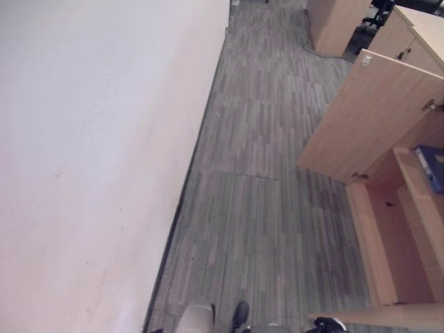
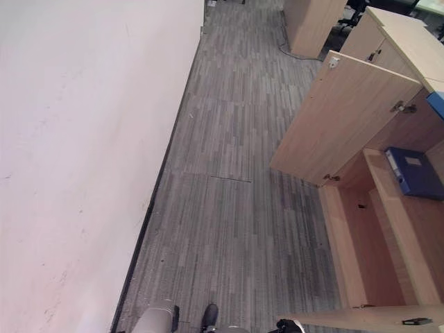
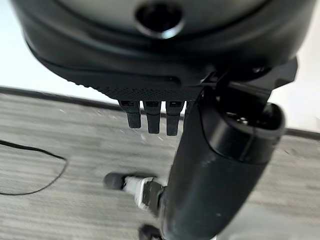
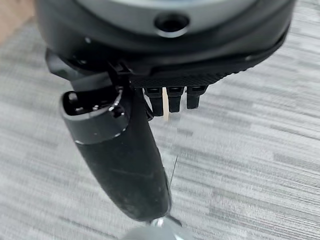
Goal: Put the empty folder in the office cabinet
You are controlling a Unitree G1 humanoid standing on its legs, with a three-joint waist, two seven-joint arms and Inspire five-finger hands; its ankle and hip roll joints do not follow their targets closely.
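Observation:
A blue folder point(image 2: 414, 172) lies flat on a shelf point(image 2: 392, 222) inside the light wooden office cabinet point(image 2: 378, 41) at the right; it also shows at the edge of the left eye view point(image 1: 431, 166). The cabinet's door point(image 2: 340, 118) stands wide open over the carpet. My left hand point(image 3: 160, 55) hangs over the floor near the wall, fingers point(image 3: 152, 120) relaxed and holding nothing. My right hand point(image 4: 165, 50) hangs over the carpet with its thumb point(image 4: 122, 165) and fingers loose, and it is empty too.
A white wall point(image 1: 90, 152) with a dark skirting runs along the left. Grey carpet point(image 1: 257, 208) stretches between wall and cabinet. A second open door edge point(image 2: 361, 318) juts out at the bottom right. More wooden cabinets point(image 1: 333, 24) stand at the back.

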